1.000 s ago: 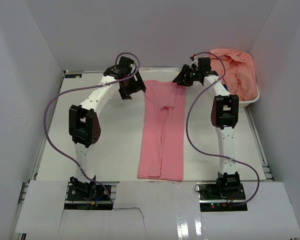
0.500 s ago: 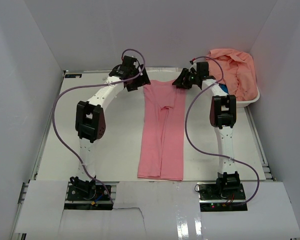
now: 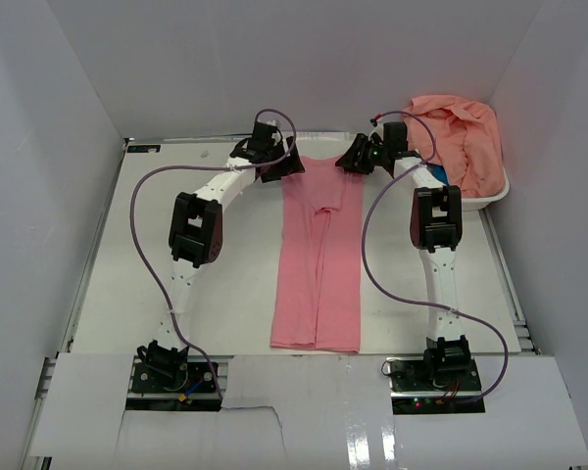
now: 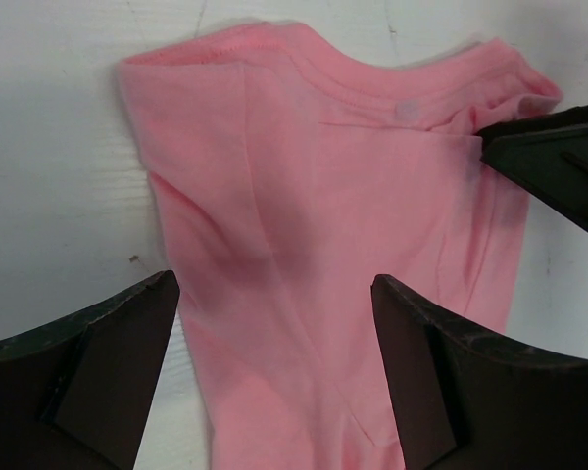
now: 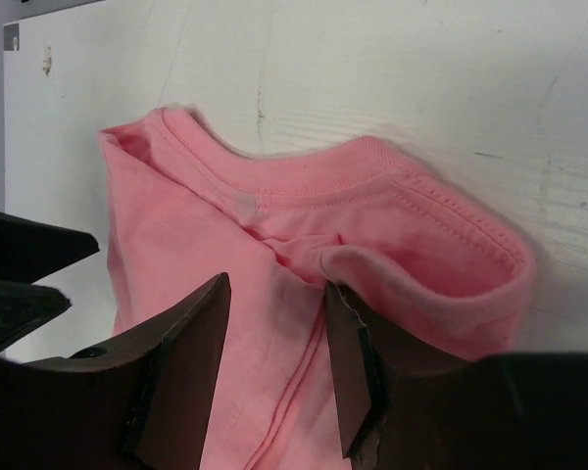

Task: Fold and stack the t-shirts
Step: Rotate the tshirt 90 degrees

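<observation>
One rose-pink t-shirt (image 3: 318, 264) is lying flat on the white table (image 3: 127, 264), folded lengthwise into a narrow strip running from 6 o'clock to 12 o'clock down the middle, its ribbed collar sitting at the 12 o'clock end. The cloth is a soft, matte knit with stitched seams and shallow creases, and the shoulder at the 3 o'clock corner is puffing up in a rolled fold. More salmon-peach t-shirts (image 3: 465, 137) are lying crumpled in a heap in a white plastic basket (image 3: 492, 201) at 2 o'clock. The left arm (image 3: 198, 227) is bowing out toward 9 o'clock and reaching in over the collar's 9 o'clock corner; the left arm's jaws are standing spread wide above the cloth. The right arm (image 3: 439, 220) is stretching up to the 3 o'clock corner; the right arm's jaws are standing partly apart beside the rolled shoulder, a clear gap showing between them.
</observation>
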`<state>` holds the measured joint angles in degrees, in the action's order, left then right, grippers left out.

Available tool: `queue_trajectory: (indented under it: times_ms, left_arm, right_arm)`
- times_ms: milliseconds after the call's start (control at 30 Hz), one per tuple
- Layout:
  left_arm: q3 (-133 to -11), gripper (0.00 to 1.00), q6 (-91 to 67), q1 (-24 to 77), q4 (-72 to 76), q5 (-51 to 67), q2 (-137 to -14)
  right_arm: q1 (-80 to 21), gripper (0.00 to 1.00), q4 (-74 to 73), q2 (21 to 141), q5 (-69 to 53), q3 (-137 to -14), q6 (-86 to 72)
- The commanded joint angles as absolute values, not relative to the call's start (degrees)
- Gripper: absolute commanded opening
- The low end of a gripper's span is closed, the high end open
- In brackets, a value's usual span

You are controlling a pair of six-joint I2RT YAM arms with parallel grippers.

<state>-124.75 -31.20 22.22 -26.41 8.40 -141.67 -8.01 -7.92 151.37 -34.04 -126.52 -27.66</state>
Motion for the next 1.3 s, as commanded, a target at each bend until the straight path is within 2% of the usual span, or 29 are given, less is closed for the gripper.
queue_trajectory:
  times_ms: [0, 267, 433, 867, 1267]
  left_arm:
    - [-127.2, 0.9, -30.1, 21.9, -23.0, 4.5, -140.4]
    - [-124.5, 0.85, -31.3, 20.8, -15.7, -2.6, -138.3]
    - [-128.0, 0.73, -32.3, 20.4, -15.8, -1.4, -140.0]
    - [-130.6, 0.7, -31.6, 20.3, -13.3, 1.7, -144.3]
    - [-127.9, 0.71, -28.5, 20.3, -7.3, 2.4, -145.1]
  right_arm:
    - [-8.4, 0.51, -9.1, 151.8, -33.5, -123.7, -25.8]
    - [-8.5, 0.5, -8.9, 150.1, -33.9, -120.6, -24.2]
    - [-8.6, 0.5, -9.3, 149.1, -32.9, -119.4, -22.9]
    - [-8.5, 0.51, -9.4, 148.6, -33.0, -118.7, -22.5]
    - [-8.5, 0.52, -9.3, 147.3, -33.6, -117.1, -21.8]
